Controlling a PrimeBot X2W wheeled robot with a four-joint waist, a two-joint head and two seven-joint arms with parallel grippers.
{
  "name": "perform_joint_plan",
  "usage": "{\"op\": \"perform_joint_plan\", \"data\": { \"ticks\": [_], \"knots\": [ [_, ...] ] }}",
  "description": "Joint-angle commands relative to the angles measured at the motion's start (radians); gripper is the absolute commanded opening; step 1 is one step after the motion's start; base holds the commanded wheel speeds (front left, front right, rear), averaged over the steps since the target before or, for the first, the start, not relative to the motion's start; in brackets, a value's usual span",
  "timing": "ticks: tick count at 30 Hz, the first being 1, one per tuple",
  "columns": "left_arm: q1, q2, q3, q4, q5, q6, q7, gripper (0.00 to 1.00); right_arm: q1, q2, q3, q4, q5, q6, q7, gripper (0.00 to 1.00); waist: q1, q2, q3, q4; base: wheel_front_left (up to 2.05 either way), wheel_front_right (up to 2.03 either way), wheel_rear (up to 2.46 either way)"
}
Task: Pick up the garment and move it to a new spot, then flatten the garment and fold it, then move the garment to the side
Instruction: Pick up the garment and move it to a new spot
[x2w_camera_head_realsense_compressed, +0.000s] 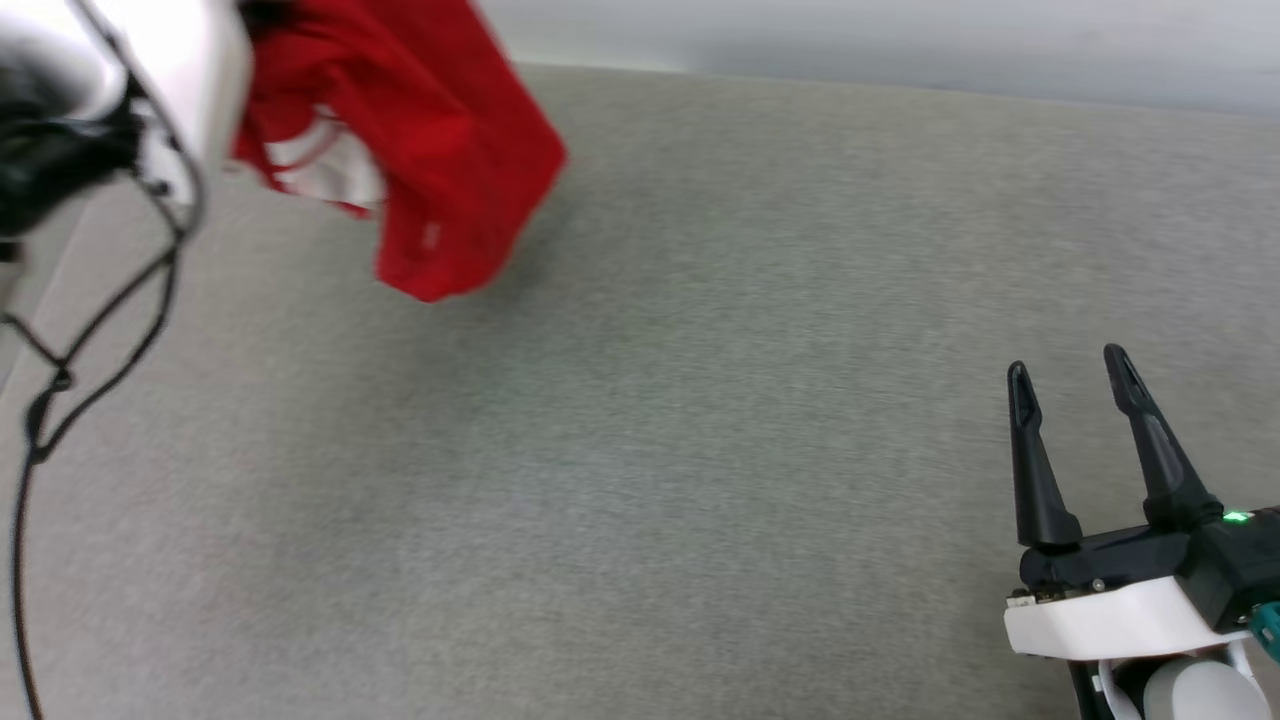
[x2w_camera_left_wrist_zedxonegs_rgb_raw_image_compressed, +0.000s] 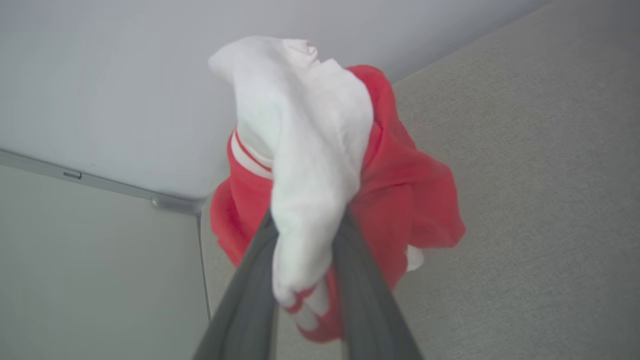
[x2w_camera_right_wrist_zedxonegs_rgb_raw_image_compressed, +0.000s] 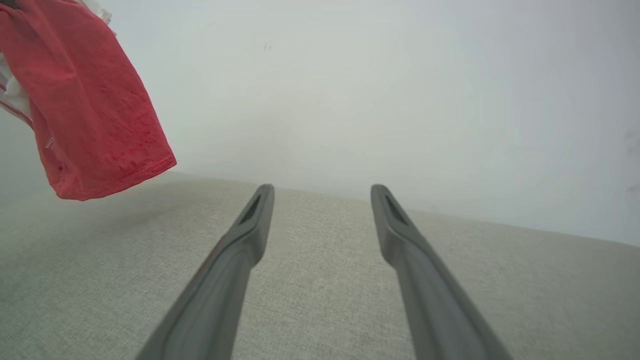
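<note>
Red thin fabric, bunched and hanging: in the head view we see the garment (x2w_camera_head_realsense_compressed: 430, 150) at the upper left, lifted clear of the grey cloth surface (x2w_camera_head_realsense_compressed: 700, 420) and dangling below the pale left forearm (x2w_camera_head_realsense_compressed: 190, 70). At the lower right, the right gripper (x2w_camera_head_realsense_compressed: 1066, 360) has its two dark fingers spread, with nothing between them.

In the left wrist view, the left gripper (x2w_camera_left_wrist_zedxonegs_rgb_raw_image_compressed: 307, 222) is pinched on the white sleeve (x2w_camera_left_wrist_zedxonegs_rgb_raw_image_compressed: 310, 140), whose striped cuff bulges out between the fingers. The red body of the jersey droops beyond them in loose folds, above the surface and in front of the pale wall (x2w_camera_left_wrist_zedxonegs_rgb_raw_image_compressed: 100, 75).

In the right wrist view, the parted fingers of the right gripper (x2w_camera_right_wrist_zedxonegs_rgb_raw_image_compressed: 321, 189) point across bare surface. A red hem corner of the garment (x2w_camera_right_wrist_zedxonegs_rgb_raw_image_compressed: 95, 115) hangs at the upper left, well apart from them.

We judge the cloth light, limp and in no way fragile. It will sag, swing and collapse from a single hold, and a thin sleeve may slide out of a narrow pinch. For flattening, we judge that shoulders or hem corners, one in each gripper, make better holds than a sleeve end
</note>
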Motion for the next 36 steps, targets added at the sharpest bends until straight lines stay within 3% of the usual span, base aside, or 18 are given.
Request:
{"op": "perform_joint_plan", "data": {
  "ticks": [1, 8, 15, 26, 36],
  "knots": [
    [-0.016, -0.007, -0.009, -0.006, 0.007, 0.000, 0.002, 0.00, 0.009, 0.004, -0.001, 0.002, 0.004, 0.000, -0.002, 1.00, 0.0001, 0.0000, -0.020, -0.039, 0.00, 0.00, 0.00],
    [-0.060, -0.109, -0.149, -0.046, 0.004, 0.000, 0.002, 0.00, 0.009, 0.004, 0.003, 0.007, 0.038, 0.000, -0.002, 1.00, 0.0001, 0.0000, -0.034, -0.170, 0.00, 0.00, 0.00],
    [-0.073, -0.198, -0.315, -0.051, -0.027, 0.000, -0.047, 0.00, 0.013, 0.004, 0.001, 0.010, 0.053, 0.000, -0.002, 1.00, 0.0001, 0.0000, -0.025, -0.258, 0.00, 0.00, 0.00],
    [0.029, -0.309, -0.568, 0.034, -0.095, 0.000, -0.160, 0.00, -0.016, 0.004, 0.004, 0.012, 0.058, 0.000, -0.002, 1.00, 0.0001, 0.0000, 0.028, -0.297, 0.00, 0.00, 0.00],
    [0.274, -0.383, -0.603, 0.077, -0.041, 0.000, -0.116, 0.00, -0.019, 0.004, -0.002, 0.028, 0.047, 0.000, -0.002, 1.00, 0.0001, 0.0000, 0.038, -0.287, 0.00, 0.00, 0.00]
  ]
}}
